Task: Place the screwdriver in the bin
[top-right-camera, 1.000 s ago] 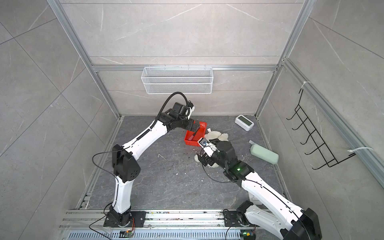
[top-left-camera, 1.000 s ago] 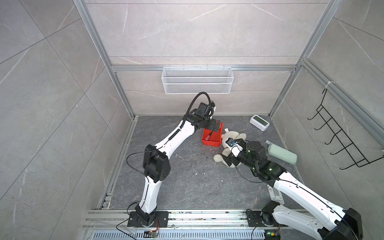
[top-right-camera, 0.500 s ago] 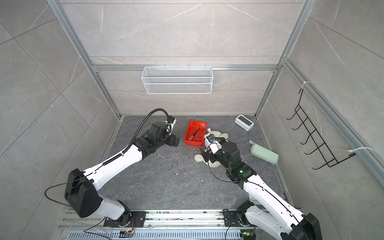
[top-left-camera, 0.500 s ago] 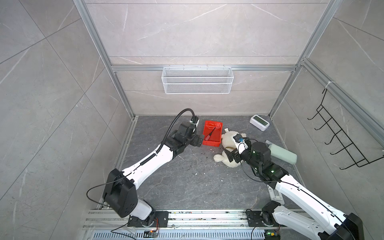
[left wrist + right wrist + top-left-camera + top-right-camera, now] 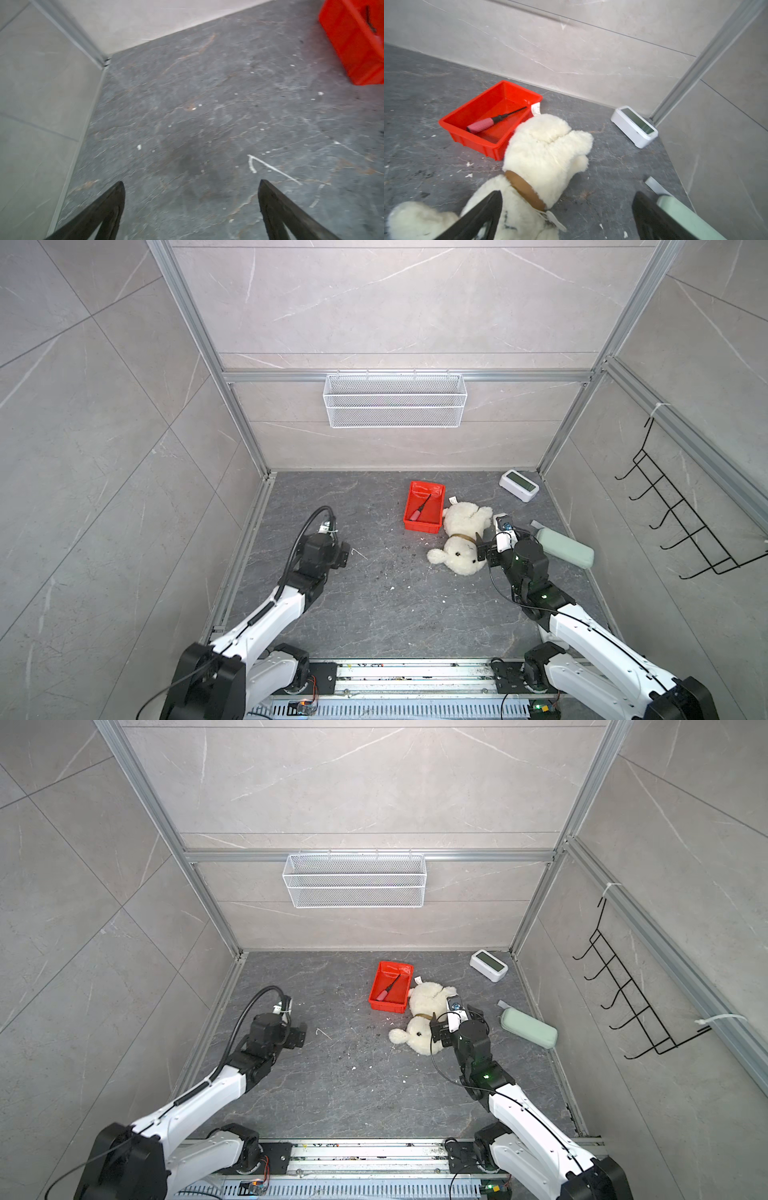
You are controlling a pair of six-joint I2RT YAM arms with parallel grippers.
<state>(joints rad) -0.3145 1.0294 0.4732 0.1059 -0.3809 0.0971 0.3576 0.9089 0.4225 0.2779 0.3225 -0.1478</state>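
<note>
Screwdriver (image 5: 494, 122) is already sitting in the bin (image 5: 475, 143), so this one looks done to me.

Going left to right: the left end effector (image 5: 191, 185) hangs over bare bench (image 5: 374, 593), jaws spread wide and empty, with the bin well off to its right. Inside the bin the screwdriver lies flat on a diagonal, handle toward the robot's side and black shaft pointing at the back wall. The plush (image 5: 546, 141) is right up against the bin's right side. Then the right end effector (image 5: 566, 194) sits over the plush's head, jaws wide apart too and gripping nothing. It's the nearer arm, with the screwdriver off to its back-left past the plush.
</note>
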